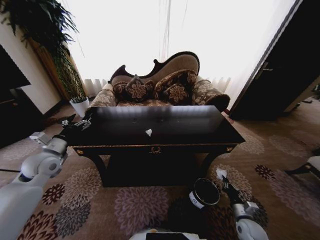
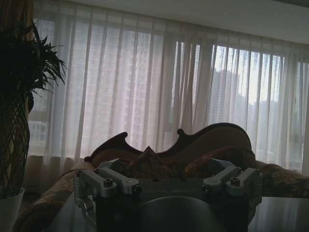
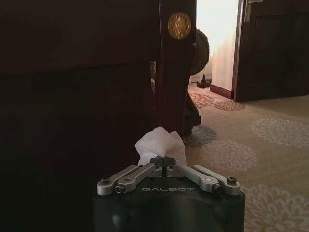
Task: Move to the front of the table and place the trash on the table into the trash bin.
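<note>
I see the black counter (image 1: 165, 127) straight ahead of me, its gold trim running along the front edge with a gold emblem at the middle, and a patterned sofa (image 1: 160, 82) behind it against the bright curtains. One white wad of paper (image 1: 148, 132) lies on the glossy top, near the middle and a little toward the front edge. My right end effector (image 1: 223, 181) is down low at the right front of the counter, just beside the trash bin (image 1: 205, 192), which stands on the flowered carpet (image 1: 135, 205) with its pale rim and white label toward me; I cannot read anything on that label. In the right wrist view that end effector (image 3: 164, 159) is clenched on a second white paper wad (image 3: 159, 144), the wad standing up from between the closed tips, and the word GALBOT is readable on its housing; a gold medallion shows on the counter's leg (image 3: 177, 63) beyond. My left end effector (image 1: 77, 122) hangs at the counter's left end, above the top. In the left wrist view its fingers stand wide open. A potted plant (image 1: 75, 85) stands left of the sofa.
</note>
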Available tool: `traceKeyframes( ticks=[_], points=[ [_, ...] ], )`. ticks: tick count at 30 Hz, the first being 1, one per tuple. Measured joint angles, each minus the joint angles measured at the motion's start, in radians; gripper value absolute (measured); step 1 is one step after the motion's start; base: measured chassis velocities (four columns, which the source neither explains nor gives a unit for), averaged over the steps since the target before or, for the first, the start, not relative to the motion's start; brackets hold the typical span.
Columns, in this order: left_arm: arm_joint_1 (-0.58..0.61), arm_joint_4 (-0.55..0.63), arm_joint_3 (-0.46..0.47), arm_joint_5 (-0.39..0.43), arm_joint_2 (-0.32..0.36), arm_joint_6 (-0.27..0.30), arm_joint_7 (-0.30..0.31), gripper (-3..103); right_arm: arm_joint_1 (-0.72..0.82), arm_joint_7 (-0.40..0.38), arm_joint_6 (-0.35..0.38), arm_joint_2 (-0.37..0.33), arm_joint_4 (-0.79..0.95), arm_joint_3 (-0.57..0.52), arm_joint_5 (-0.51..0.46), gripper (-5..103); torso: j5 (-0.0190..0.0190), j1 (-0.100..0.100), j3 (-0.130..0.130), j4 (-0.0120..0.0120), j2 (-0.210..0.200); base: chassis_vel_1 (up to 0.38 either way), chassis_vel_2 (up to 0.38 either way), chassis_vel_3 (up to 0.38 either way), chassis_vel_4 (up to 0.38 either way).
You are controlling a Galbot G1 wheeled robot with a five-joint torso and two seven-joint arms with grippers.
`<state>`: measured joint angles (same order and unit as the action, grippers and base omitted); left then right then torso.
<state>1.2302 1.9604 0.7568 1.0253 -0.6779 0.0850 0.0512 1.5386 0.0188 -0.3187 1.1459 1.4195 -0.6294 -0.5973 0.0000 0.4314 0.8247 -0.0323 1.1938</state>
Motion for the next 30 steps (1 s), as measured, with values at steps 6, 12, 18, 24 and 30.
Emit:
traceKeyframes(
  ticks=[6,12,18,24,30],
  points=[
    [0.000,0.000,0.000,0.000,0.000,0.000,0.000,100,-0.110,0.000,-0.030,0.050,-0.230,0.063,0.039,0,-0.0001,0.000,0.000,0.0000,0.000,0.000,0.000,0.000,0.000],
    [0.000,0.000,0.000,0.000,0.000,0.000,0.000,100,-0.202,-0.001,-0.046,0.068,-0.404,0.102,0.045,0,0.0000,0.000,0.000,0.0000,0.000,0.000,0.000,0.000,0.000],
    [0.000,0.000,0.000,0.000,0.000,0.000,0.000,100,-0.315,0.000,-0.059,0.056,-0.541,0.147,0.044,0,-0.0001,0.000,0.000,0.0001,0.000,0.000,0.000,0.000,0.000],
    [0.000,0.000,0.000,0.000,0.000,0.000,0.000,100,-0.386,0.004,-0.060,0.038,-0.623,0.178,0.036,0,0.0000,0.000,0.000,0.0000,0.000,0.000,0.000,0.000,0.000],
    [0.000,0.000,0.000,0.000,0.000,0.000,0.000,100,-0.403,0.019,-0.060,0.014,-0.659,0.189,0.015,-3,-0.0001,0.000,0.000,-0.0001,0.000,0.000,0.000,0.000,0.000]
  ],
)
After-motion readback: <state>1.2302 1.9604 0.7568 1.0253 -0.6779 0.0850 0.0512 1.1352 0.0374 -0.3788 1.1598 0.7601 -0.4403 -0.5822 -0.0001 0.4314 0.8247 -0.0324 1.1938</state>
